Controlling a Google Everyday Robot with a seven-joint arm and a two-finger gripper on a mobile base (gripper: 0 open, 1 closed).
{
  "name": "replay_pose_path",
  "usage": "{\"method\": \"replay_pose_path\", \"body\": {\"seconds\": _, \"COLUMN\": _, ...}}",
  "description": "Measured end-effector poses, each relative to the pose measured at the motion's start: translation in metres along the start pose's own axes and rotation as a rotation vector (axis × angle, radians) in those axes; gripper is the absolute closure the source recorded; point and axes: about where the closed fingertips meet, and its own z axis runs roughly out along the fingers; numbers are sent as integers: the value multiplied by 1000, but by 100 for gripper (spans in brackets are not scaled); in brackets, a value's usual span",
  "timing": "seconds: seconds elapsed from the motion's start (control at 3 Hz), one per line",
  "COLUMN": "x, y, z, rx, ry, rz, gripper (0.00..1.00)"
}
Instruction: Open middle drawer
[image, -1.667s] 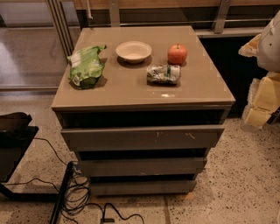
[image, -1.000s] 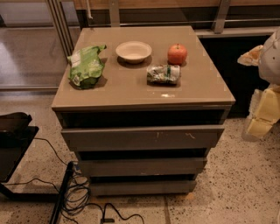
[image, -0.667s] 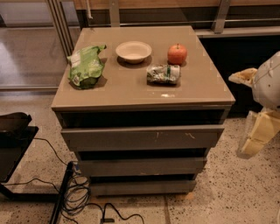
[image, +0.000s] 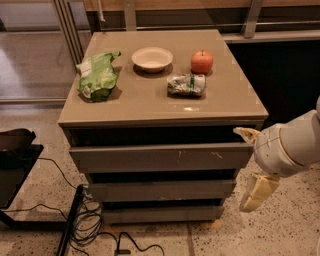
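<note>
Middle drawer (image: 160, 190) is sitting shut. Its plain front is lying roughly in line with the fronts above and below it, and no interior is showing. Judging by that, the task is sitting at the approach stage: nothing is pulled yet, and reaching, contact and the whole pull-out are left.

Gripper (image: 256, 170) is hanging off the cabinet's right front corner as the camera view shows it, carrying nothing. It is sitting fully open. It isn't touching the middle drawer. The drawer front is lying to the gripper's left in the view, at about the height of the gripper's lower part, with the near end of the front just beside it. The front is handleless, so the likely purchase is the dark gap along its top edge. That looks like it is calling for the gripper to move in leftward and slightly down.

Scratched drawer front (image: 160, 157) is sitting directly above the target, level with the gripper's upper part, and is the easiest one to catch by mistake. Slim bottom front (image: 160, 214) is lying below the gripper's level.

Up on the surface (image: 150, 107), above and left of the gripper, are a crumpled packet (image: 186, 84), an apple (image: 201, 62), a bowl (image: 152, 58) and a green bag (image: 96, 75), all well apart from it. Cables (image: 87, 222) are lying on the floor far to the gripper's left.
</note>
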Motion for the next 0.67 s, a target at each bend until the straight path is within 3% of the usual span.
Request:
{"method": "replay_pose_path", "body": {"seconds": 0.33, "x": 0, "y": 0, "z": 0, "rx": -1, "ry": 0, "rz": 0, "gripper": 0}}
{"method": "replay_pose_path", "body": {"seconds": 0.67, "x": -3, "y": 12, "z": 35, "rx": -75, "ry": -37, "rz": -6, "gripper": 0}}
